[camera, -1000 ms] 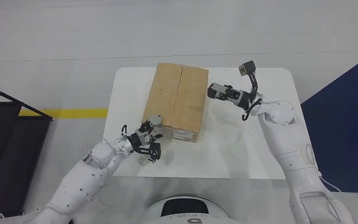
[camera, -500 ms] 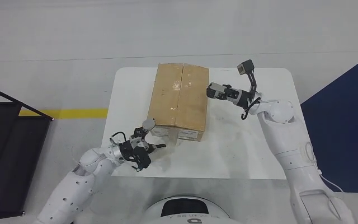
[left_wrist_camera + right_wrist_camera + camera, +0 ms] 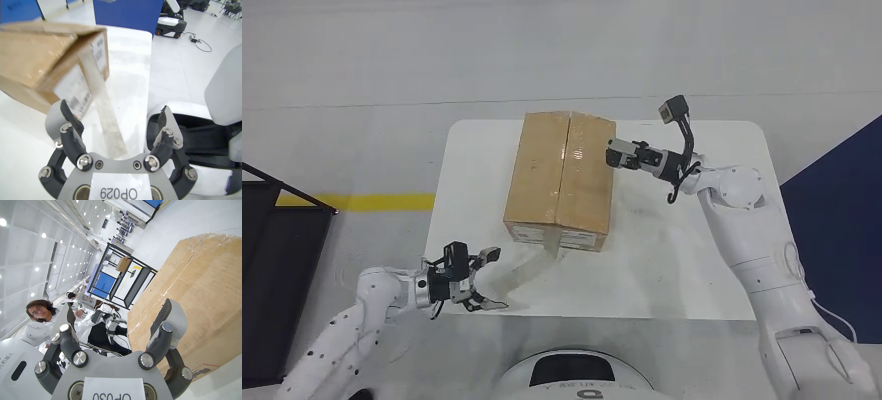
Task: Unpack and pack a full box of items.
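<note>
We judge the task to be at its very beginning. The box [image 3: 560, 180] stands in the middle of the table [image 3: 682, 260] with its two top flaps closed and meeting along the centre seam, and no item has been taken out. One strip of tape [image 3: 105, 98] hangs loose from the near end of the box and runs down toward the left claw [image 3: 115, 111]. The fingers of this claw are spread wide, so the strip passes between them without being pinched (perhaps it only sticks to the palm; we cannot tell). What is left, in our opinion, is almost everything: freeing the seam, opening the flaps, emptying and refilling.

The right claw [image 3: 610, 152] is at the far right edge of the box, its fingers also apart, with one finger close against the cardboard; whether it touches, we cannot say.

The box is plain brown cardboard, long and rectangular, matte, with glossy wrinkled tape over its edges and white paper labels on the near end. The loose strip is thin, half-transparent and a little dusty.
</note>
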Tool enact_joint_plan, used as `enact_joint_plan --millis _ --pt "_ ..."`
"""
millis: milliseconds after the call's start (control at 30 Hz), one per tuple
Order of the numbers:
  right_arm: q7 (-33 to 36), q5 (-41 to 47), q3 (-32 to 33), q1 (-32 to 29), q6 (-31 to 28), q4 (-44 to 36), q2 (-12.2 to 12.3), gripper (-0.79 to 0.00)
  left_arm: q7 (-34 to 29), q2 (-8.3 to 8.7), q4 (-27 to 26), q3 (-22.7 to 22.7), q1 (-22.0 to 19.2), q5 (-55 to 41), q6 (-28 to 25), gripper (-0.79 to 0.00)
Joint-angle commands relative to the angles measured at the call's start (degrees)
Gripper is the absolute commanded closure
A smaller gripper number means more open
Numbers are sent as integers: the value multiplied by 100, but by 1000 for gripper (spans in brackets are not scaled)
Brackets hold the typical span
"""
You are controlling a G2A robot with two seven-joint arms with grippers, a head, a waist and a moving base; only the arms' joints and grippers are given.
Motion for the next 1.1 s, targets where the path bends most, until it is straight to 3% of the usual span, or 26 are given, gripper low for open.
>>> enact_joint_plan --millis 0,233,400,867,1067 --pt "0 1 -4 20 -6 29 3 -785 -616 8 140 293 -389 -529 13 -785" --pt "-10 90 55 13 -80 187 27 -785 -2157 -177 760 1457 -1575 -1775 13 -785" --pt "-19 175 157 -84 -165 253 59 -785 -2877 -354 1161 2213 -2266 -2435 13 -785" --pt "-62 321 336 -333 -262 208 131 -785 -3050 -735 1792 3339 -3288 -3231 13 -785" --pt "-101 360 356 -393 -240 160 148 -785 -3104 -668 1742 3902 -3588 -4186 13 -785"
